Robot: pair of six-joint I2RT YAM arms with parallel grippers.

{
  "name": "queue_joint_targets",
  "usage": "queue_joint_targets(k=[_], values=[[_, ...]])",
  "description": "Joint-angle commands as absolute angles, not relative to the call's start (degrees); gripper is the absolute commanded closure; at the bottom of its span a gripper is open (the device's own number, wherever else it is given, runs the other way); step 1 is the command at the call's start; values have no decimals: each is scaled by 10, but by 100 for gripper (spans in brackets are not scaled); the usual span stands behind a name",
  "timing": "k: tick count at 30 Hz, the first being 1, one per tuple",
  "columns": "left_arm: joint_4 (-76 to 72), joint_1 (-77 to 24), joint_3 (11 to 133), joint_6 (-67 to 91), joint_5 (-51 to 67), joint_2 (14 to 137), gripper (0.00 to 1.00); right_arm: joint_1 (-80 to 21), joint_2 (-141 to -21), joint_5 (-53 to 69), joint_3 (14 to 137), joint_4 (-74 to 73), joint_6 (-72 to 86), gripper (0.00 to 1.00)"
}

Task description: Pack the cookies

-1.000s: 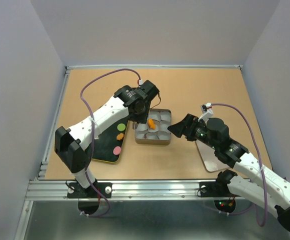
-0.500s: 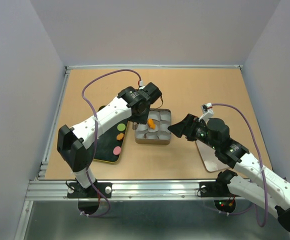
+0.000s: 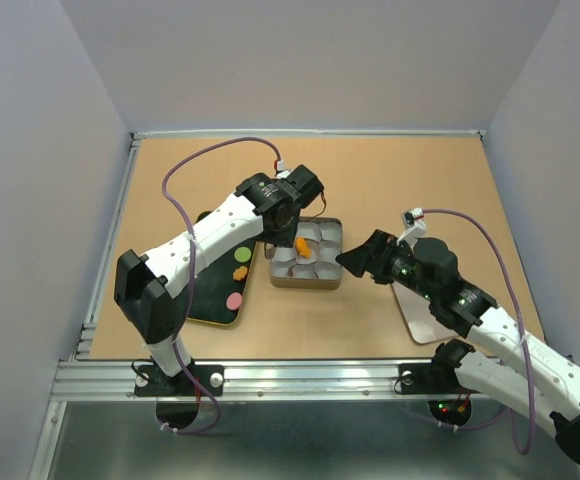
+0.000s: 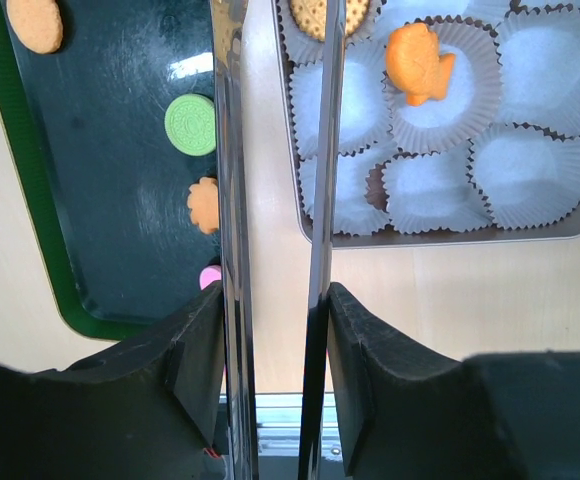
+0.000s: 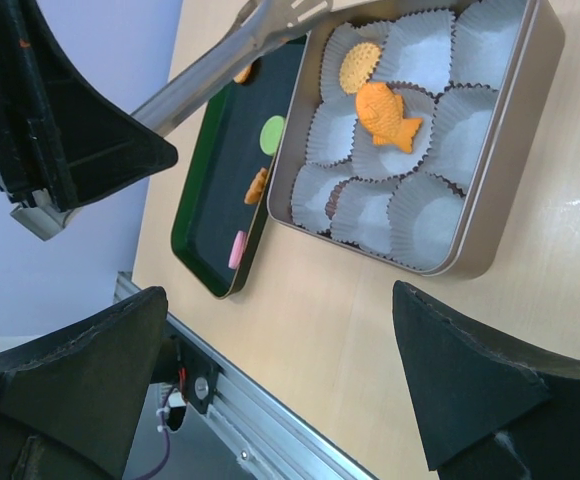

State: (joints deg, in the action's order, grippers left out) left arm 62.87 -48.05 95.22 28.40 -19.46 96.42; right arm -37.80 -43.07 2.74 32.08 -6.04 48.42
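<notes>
The left gripper (image 4: 275, 330) clamps metal tongs (image 4: 228, 150), whose blades stand narrowly apart with their tips over the tin's (image 5: 506, 150) upper-left corner. An orange fish cookie (image 4: 420, 62) and a round cookie (image 5: 358, 65) lie in the tin's paper cups (image 4: 530, 170). A green cookie (image 4: 191, 124), a flower cookie (image 4: 204, 204) and a pink cookie (image 5: 237, 249) sit on the dark tray (image 4: 110, 220) at left. The right gripper (image 5: 280, 300) gapes wide and holds nothing.
</notes>
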Motion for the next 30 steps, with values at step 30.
queue_joint_targets(k=[30], values=[[565, -259, 719, 242, -195, 764, 46, -374, -460, 29, 308, -51, 480, 2]])
